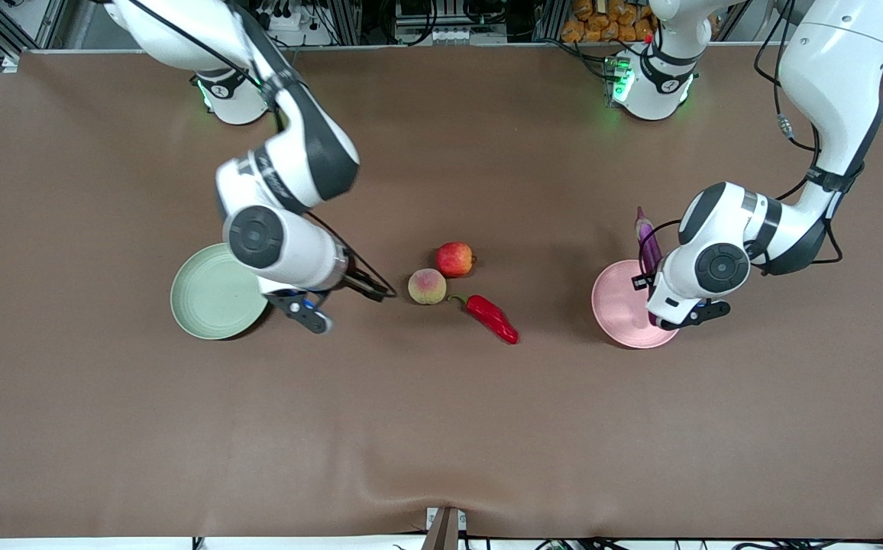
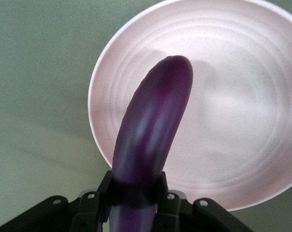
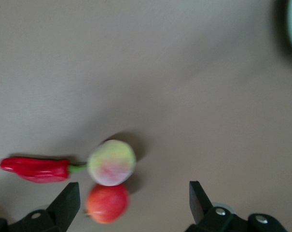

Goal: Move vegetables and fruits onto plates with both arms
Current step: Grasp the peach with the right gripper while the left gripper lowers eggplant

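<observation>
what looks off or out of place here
Nothing stands out. The left gripper holds the eggplant over the pink plate; apple, peach and chili lie intact mid-table, by the open right gripper.

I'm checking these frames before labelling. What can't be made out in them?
- Eggplant: stem end cut off by the left wrist view's edge; in the front view the left arm covers part of it.
- Left end effector: in the front view hidden under its own wrist.
- Green plate: part covered by the right arm in the front view.
- Apple: blurred in the right wrist view.
</observation>
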`<action>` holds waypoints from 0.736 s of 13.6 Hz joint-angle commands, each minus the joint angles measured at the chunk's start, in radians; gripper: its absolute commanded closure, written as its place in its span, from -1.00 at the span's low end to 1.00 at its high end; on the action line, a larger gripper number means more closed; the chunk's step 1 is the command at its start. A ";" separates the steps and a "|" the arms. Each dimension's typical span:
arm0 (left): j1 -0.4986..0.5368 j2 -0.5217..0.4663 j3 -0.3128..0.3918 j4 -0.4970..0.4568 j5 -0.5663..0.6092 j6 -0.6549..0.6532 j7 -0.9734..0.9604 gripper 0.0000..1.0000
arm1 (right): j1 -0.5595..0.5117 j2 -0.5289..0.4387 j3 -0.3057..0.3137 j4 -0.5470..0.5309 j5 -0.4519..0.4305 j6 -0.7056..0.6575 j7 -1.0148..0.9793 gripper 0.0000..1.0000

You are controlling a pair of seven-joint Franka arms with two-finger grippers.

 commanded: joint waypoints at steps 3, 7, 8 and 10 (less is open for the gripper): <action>0.026 0.027 -0.011 0.022 0.068 0.005 0.006 1.00 | 0.095 0.136 -0.011 0.024 0.044 0.177 0.123 -1.00; 0.037 0.036 -0.011 0.025 0.070 0.010 0.004 1.00 | 0.138 0.196 -0.011 0.025 0.055 0.222 0.134 -1.00; 0.039 0.042 -0.011 0.028 0.070 0.014 0.003 1.00 | 0.153 0.208 -0.010 0.027 0.055 0.227 0.135 -1.00; 0.039 0.048 -0.011 0.035 0.070 0.024 0.003 1.00 | 0.160 0.217 -0.011 0.027 0.056 0.230 0.147 -1.00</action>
